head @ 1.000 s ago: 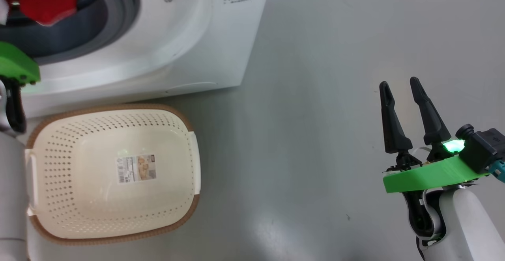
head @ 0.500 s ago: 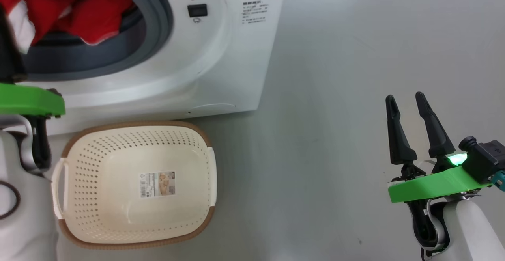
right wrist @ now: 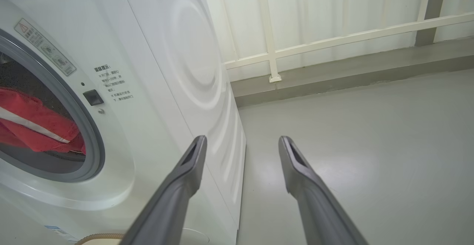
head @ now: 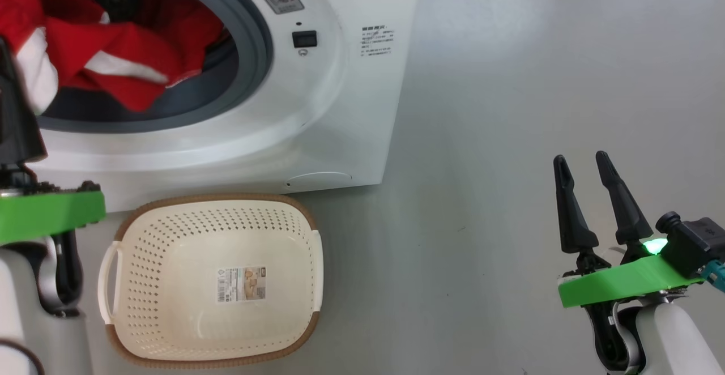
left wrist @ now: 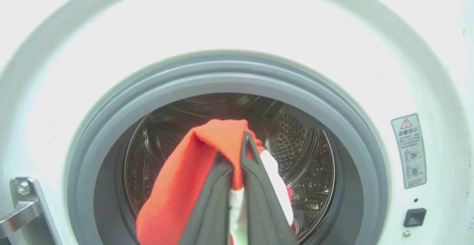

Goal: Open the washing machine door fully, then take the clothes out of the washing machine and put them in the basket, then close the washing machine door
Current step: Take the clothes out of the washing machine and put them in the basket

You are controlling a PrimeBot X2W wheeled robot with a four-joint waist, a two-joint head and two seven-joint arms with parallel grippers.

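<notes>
two dark fingers of the left gripper [left wrist: 234,153] are pressed together on a fold of the clothes [left wrist: 177,200], red fabric with white trim. the held garment is seen against the perforated steel drum [left wrist: 307,152], within the ring of the grey gasket [left wrist: 237,76]; in the head view more red fabric is inside the opening. the washing machine [head: 345,109] is set on a grey floor [head: 510,109]. the basket [head: 215,199] is placed upright on the floor just before the washer's base, with a paper label [head: 242,284] on its bottom. the right gripper [head: 580,160] is held well apart to the right, above the floor, with its fingers spread wide and nothing between them.
</notes>
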